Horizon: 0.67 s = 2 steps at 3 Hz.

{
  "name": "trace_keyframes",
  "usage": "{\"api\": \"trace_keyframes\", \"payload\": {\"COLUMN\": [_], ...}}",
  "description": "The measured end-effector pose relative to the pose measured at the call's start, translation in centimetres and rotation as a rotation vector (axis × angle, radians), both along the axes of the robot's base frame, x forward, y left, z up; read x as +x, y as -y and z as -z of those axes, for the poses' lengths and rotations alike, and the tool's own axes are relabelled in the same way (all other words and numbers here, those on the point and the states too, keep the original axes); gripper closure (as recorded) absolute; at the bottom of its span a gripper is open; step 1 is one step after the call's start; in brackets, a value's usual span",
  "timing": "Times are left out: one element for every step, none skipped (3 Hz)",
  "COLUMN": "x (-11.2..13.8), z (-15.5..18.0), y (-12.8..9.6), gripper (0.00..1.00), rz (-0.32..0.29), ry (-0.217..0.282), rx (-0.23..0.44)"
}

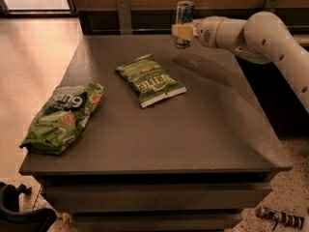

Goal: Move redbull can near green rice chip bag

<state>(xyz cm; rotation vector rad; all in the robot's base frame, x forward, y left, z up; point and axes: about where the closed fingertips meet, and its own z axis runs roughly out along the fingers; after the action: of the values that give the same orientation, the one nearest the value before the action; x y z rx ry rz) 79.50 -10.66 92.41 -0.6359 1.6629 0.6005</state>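
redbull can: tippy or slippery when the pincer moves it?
Likely tippy when set down: the redbull can is tall and slim. Its shiny metal wall is probably slick. The pincer grips it mid-height at the table's far edge, which should limit swinging.

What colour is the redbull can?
The redbull can is silver and blue, camera view; the gripper holds it at the far edge of the table.

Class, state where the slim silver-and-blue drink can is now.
In the camera view, the slim silver-and-blue drink can is at the dark table's far edge, right of centre, at the tool, beyond the olive-green Kettle bag.
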Motion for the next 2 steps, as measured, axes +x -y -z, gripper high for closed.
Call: {"api": "trace_keyframes", "payload": {"x": [-3.9,-8.8], "z": [-2.9,-5.0], "y": [0.1,-0.9], "gripper": [1.00,1.00], "rz": [-0.019,-0.035], "ry": [-0.009,-0.007], "rx": [0.029,0.060]}}
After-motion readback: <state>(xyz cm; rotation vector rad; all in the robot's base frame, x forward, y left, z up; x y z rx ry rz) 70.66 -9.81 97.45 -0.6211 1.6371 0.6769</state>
